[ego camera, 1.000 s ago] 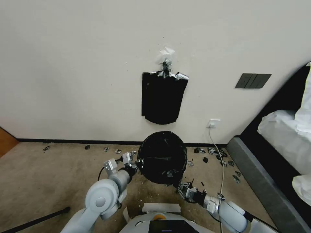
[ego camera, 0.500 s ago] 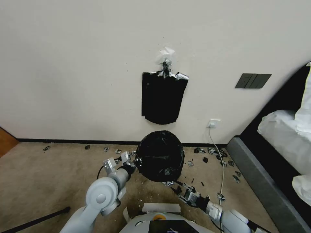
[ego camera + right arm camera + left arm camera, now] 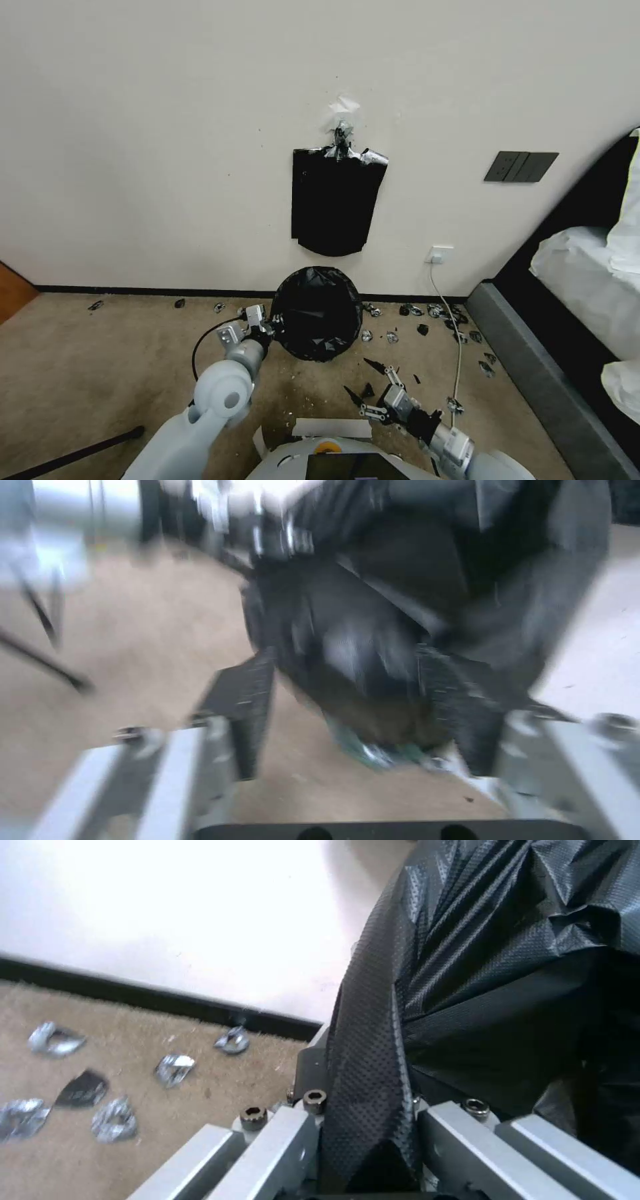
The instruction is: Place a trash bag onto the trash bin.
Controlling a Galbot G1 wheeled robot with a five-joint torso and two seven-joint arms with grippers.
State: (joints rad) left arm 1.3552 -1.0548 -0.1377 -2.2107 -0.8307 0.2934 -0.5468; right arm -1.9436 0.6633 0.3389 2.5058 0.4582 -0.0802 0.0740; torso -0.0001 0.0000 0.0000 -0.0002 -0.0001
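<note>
The trash bag [image 3: 316, 313], one crinkled black bag, sits as a round dark bulge on the carpet [image 3: 100, 360] at the foot of the wall [image 3: 167, 133], straight below a flat black sheaf of bags [image 3: 333, 203] taped up there. The bag drapes over whatever stands under it, and no bin surface can be made out. The left gripper [image 3: 272, 327] is at the bag's left edge, its two fingers pressed together on a fold of the black plastic; the left wrist view shows the textured film [image 3: 373, 1060] pinched between the grey finger bars. The right gripper [image 3: 371, 388] hovers over the carpet near the robot, just apart from the bag, its two dark fingers [image 3: 247, 705] spread wide and holding nothing. Many small black and silver scraps [image 3: 427, 313] lie along the baseboard on both sides. One white cable [image 3: 453, 333] runs from one wall socket [image 3: 439, 254] down across the floor.
</note>
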